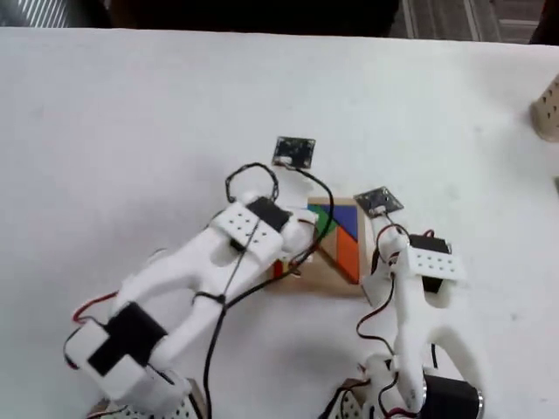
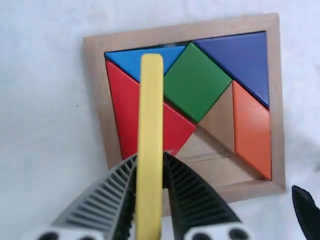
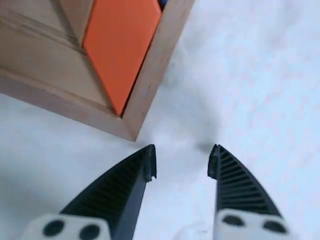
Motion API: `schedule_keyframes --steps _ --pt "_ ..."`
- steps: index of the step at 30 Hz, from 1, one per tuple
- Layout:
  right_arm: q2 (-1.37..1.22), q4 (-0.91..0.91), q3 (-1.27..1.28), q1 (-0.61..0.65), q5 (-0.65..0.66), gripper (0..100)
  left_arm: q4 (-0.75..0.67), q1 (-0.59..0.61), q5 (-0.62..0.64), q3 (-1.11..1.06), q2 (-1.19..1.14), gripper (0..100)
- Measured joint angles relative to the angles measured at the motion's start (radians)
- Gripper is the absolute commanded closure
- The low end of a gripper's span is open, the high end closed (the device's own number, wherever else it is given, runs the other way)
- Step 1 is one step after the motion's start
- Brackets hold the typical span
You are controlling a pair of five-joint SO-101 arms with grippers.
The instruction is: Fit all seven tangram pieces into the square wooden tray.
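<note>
The square wooden tray (image 2: 95,100) holds a light blue triangle (image 2: 127,60), a red triangle (image 2: 125,107), a green square (image 2: 196,81), a dark blue triangle (image 2: 240,57) and an orange parallelogram (image 2: 251,131). Bare wood (image 2: 215,145) shows between the red and orange pieces. My left gripper (image 2: 150,167) hangs above the tray, shut on a yellow piece (image 2: 151,110) held on edge. My right gripper (image 3: 181,161) is open over the white table just off the tray's corner (image 3: 131,132), beside the orange parallelogram (image 3: 120,47). In the high view, the tray (image 1: 336,279) sits between both arms.
The table (image 1: 131,113) is white and bare around the tray. A pegged wooden object (image 1: 547,109) stands at the far right edge. Loose cables (image 1: 253,175) loop over the left arm near the tray.
</note>
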State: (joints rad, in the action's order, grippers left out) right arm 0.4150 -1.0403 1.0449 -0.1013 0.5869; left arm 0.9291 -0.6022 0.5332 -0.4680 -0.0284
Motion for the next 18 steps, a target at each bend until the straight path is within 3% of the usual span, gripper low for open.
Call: schedule_keyframes --steps 7,14,18 --pt "0.0 0.0 0.0 -0.003 0.008 82.2 -0.014 -0.008 0.002 0.075 -0.103 97" --pt "0.0 0.0 0.0 -0.005 0.008 82.2 -0.014 -0.008 -0.049 0.075 -0.103 81" --pt "0.0 0.0 0.0 -0.003 0.008 82.2 0.011 -0.008 -0.057 0.075 -0.103 80"
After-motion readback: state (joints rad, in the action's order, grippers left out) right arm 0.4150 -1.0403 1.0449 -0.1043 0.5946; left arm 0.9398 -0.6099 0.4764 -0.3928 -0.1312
